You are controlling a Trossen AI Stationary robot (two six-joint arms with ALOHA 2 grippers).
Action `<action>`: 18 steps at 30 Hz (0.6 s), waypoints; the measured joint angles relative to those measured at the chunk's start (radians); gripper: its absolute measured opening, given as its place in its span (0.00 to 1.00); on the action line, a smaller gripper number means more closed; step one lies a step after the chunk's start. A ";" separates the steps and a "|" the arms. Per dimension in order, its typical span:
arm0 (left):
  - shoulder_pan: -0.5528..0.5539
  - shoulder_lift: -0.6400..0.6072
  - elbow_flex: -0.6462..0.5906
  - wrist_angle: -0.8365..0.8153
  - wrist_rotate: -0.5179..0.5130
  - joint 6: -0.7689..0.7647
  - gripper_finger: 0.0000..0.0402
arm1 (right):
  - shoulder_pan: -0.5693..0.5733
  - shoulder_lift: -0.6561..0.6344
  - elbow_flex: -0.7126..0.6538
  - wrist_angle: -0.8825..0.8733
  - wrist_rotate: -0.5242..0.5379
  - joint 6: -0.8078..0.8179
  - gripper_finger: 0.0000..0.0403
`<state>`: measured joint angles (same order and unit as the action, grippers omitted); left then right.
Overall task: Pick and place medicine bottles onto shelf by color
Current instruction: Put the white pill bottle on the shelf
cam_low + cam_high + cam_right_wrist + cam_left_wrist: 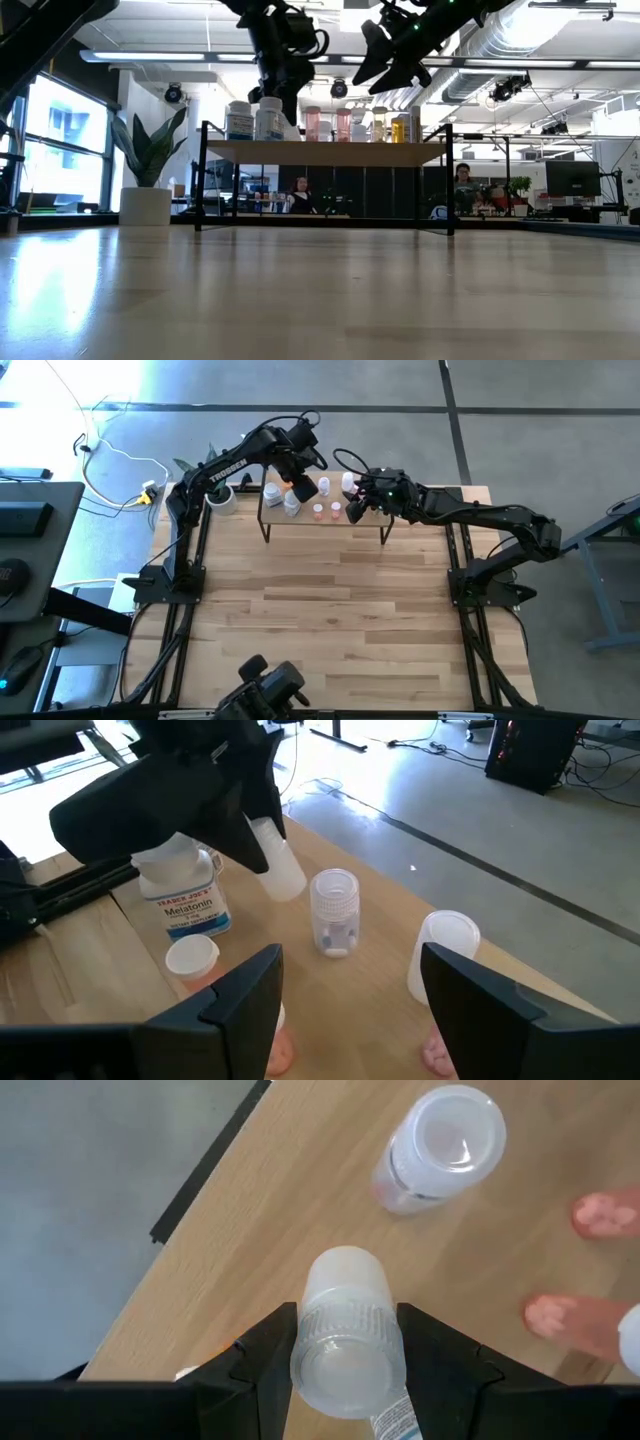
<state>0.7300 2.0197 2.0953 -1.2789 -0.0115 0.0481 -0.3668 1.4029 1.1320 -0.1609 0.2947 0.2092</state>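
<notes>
The shelf (325, 523), a light-wood board on black legs, stands at the table's far middle. Several medicine bottles stand on it: white ones (240, 120) at its left end, pink ones (313, 123) in the middle, amber ones (400, 128) toward the right. My left gripper (345, 1320) hangs over the shelf's left part, shut on a frosted white bottle (277, 863). My right gripper (350, 1010) is open above the shelf's right part, with nothing between its fingers. My left gripper pinches the frosted bottle between its two fingers, on the two sides of the ribbed band (308, 1338) near its wider end. The fingers come from above, pointing steeply down. The bottle is lifted clear and sticks out below the fingertips, tilted, smooth end (345, 1275) toward the shelf board.
Under and beside the held bottle stand a labelled white bottle (185, 900), a clear bottle (335, 915), a white-capped bottle (445, 1145) and pink ones (605, 1215). A potted plant (147, 190) stands left of the shelf. The near tabletop (330, 620) is bare wood.
</notes>
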 joint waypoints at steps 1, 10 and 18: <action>-0.001 0.000 0.000 0.001 0.005 0.008 0.37 | 0.000 0.000 0.000 0.000 0.000 0.000 0.57; -0.028 0.000 -0.006 0.002 0.024 0.035 0.37 | 0.000 0.000 0.000 0.000 -0.002 0.000 0.57; -0.038 0.000 -0.007 0.001 0.026 0.085 0.37 | 0.000 0.000 0.000 0.000 -0.002 0.000 0.57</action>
<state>0.6922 2.0197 2.0884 -1.2782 0.0144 0.1328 -0.3664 1.4033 1.1320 -0.1608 0.2925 0.2089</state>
